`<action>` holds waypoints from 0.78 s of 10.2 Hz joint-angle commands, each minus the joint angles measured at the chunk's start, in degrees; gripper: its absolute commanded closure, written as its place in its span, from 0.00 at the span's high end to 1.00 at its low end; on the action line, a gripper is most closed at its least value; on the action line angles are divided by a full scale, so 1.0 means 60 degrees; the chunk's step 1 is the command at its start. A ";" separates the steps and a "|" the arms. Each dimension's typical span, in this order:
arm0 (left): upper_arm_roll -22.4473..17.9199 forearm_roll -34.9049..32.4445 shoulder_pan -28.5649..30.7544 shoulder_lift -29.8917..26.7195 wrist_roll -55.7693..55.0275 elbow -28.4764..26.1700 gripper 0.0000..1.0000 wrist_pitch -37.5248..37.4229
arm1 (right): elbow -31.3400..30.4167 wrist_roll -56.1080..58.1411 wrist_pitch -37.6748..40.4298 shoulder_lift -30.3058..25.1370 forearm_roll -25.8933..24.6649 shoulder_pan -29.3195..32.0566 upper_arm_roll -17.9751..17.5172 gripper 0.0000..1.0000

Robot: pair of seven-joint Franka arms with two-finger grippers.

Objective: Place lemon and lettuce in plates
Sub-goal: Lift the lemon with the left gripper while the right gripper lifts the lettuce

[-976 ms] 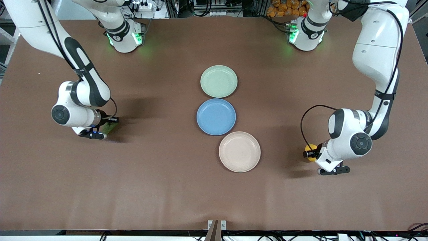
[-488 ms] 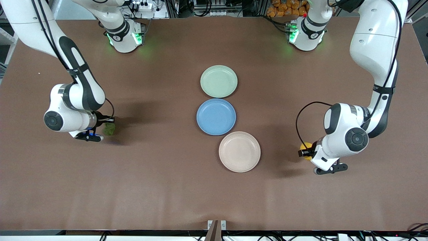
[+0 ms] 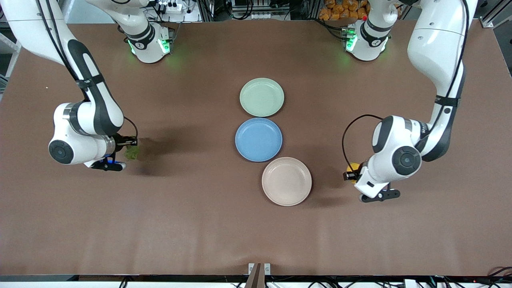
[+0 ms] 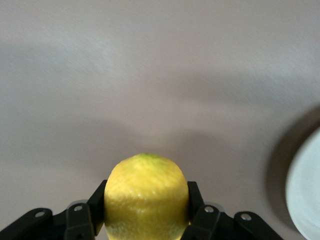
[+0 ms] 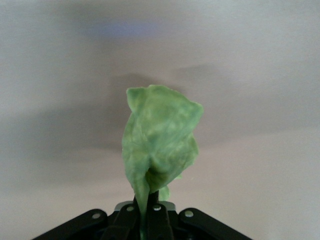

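My left gripper (image 3: pixel 350 173) is shut on the yellow lemon (image 3: pixel 353 165) and holds it above the table, beside the beige-pink plate (image 3: pixel 287 181) toward the left arm's end. In the left wrist view the lemon (image 4: pixel 146 195) sits between the black fingers (image 4: pixel 196 200). My right gripper (image 3: pixel 125 150) is shut on the green lettuce (image 3: pixel 132 153), over bare table toward the right arm's end. In the right wrist view the lettuce (image 5: pixel 160 140) hangs crumpled from the closed fingertips (image 5: pixel 159 200). The mint green plate (image 3: pixel 262 97) lies farthest from the front camera.
A blue plate (image 3: pixel 259 139) lies between the mint green and beige-pink plates in the middle of the brown table (image 3: pixel 192 224). A pale plate rim (image 4: pixel 306 197) shows at the edge of the left wrist view.
The right gripper has closed on the lettuce and lifted it off the table. The left gripper has carried the lemon toward the beige-pink plate.
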State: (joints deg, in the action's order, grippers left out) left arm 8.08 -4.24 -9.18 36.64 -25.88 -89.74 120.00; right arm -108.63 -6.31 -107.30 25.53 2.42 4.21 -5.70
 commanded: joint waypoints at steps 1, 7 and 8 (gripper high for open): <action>-0.0072 -0.0187 -0.0737 -0.0146 -0.1014 -0.0101 0.00 -0.0210 | 0.0160 -0.0178 0.0450 -0.0387 0.0534 -0.0290 -0.0075 0.00; -0.0072 -0.0202 -0.1720 0.0103 -0.3580 0.0104 0.00 -0.0137 | 0.0964 -0.3500 0.1314 -0.0769 0.1410 -0.2662 -0.0076 0.00; -0.0072 -0.0188 -0.1852 0.0205 -0.3785 0.0118 0.00 -0.0064 | 0.0995 -0.3736 0.1301 -0.0769 0.1457 -0.2970 -0.0090 0.00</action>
State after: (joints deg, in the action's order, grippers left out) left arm 8.03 -4.24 -18.80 37.09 -45.68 -89.89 119.60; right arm -103.52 -26.71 -100.66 21.29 9.37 -12.33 -6.60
